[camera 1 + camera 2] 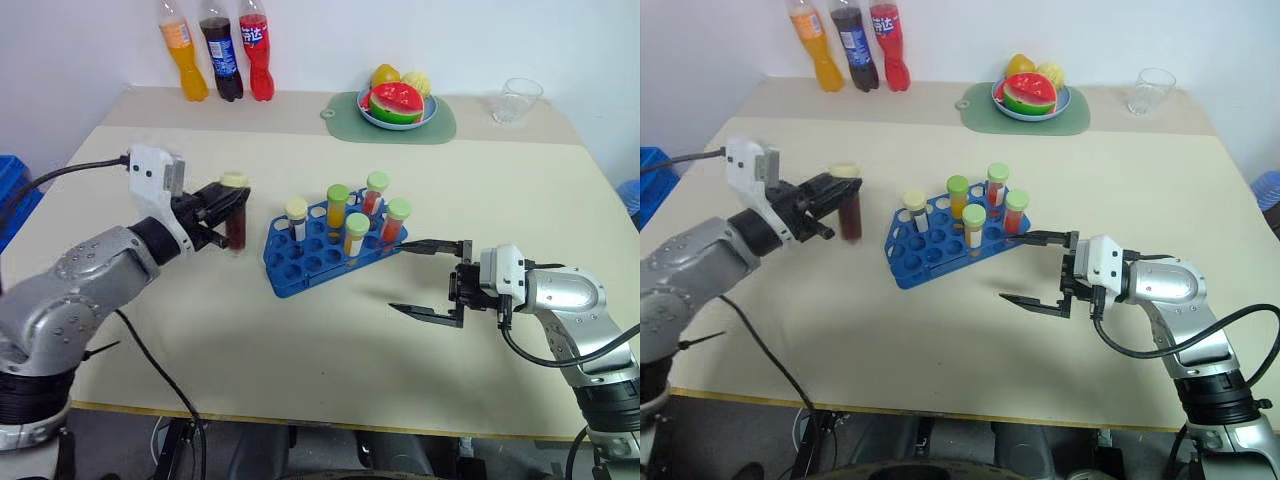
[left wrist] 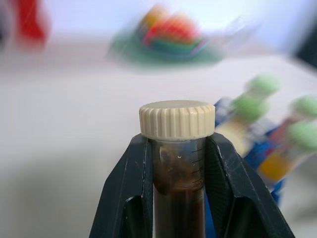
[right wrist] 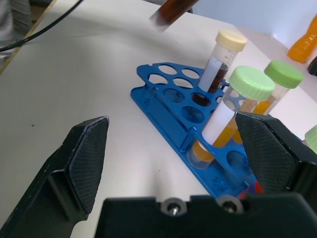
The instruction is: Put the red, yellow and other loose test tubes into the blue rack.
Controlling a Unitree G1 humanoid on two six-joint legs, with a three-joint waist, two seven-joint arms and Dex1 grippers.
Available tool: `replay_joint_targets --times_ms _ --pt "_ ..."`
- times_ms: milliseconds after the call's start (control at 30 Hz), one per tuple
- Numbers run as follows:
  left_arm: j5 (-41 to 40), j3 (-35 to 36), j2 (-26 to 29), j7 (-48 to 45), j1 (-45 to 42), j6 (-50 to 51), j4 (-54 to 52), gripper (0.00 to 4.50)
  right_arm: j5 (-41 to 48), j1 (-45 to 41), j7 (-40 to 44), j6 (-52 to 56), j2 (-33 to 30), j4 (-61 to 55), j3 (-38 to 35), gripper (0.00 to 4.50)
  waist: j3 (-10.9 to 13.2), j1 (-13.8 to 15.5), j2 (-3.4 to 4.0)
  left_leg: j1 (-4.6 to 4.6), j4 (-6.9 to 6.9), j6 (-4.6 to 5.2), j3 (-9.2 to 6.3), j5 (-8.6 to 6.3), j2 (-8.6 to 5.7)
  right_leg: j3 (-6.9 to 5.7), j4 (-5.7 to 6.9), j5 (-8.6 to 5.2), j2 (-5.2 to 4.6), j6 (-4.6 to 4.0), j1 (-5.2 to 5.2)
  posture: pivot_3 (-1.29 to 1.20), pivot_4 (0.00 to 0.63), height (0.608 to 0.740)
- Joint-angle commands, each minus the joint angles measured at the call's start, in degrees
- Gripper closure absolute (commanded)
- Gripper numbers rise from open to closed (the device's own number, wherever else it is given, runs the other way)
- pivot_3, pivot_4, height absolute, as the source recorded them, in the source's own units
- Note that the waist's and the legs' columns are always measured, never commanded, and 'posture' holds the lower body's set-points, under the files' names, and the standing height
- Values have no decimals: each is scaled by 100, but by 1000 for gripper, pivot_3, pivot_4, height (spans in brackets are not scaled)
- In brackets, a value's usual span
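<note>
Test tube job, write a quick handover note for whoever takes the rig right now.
Left end effector: shut on a cream-capped tube of dark brown liquid, held upright above the table, left of the blue rack.
Right end effector: open, holding nothing, by the rack's right end.
Done: five capped tubes stand in the rack.
Left: seat the held tube in a free hole. No other loose tubes are visible on the table.

A cream-capped tube of dark brown liquid (image 1: 237,218) stands upright in the air, clear of the table, left of the blue rack (image 1: 300,268); the rack holds five capped tubes (four green-capped, one cream-capped) upright.
</note>
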Motion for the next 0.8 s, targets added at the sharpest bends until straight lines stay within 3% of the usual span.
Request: replay_joint_targets --times_ms 33,300,600,800 --pt "1271 -305 -487 -916 98 -1517 19 3552 70 106 -80 47 -90 -165 -279 0 0 1 0 0 0 2 1 -1 1 1 -1 0 0 0 0 0 150 740" --pt "2996 -1063 -1867 -2137 93 -3924 1428 3552 130 489 -210 232 -288 -466 -679 0 0 3 -1 -1 7 18 4 -9 5 3 -4 4 0 6 2 0 150 740" --pt "3476 -1396 -2761 -2741 -46 -4743 2608 3552 307 1065 -255 642 -569 -965 -1259 0 0 3 0 1 11 26 4 -14 5 2 2 15 1 27 3 0 150 740" --pt "3388 -1473 -2903 -2990 263 -4596 2385 3552 471 1305 -285 955 -796 -1289 -1637 0 -1 -5 2 6 15 27 4 -15 9 2 8 14 3 27 6 0 150 740"
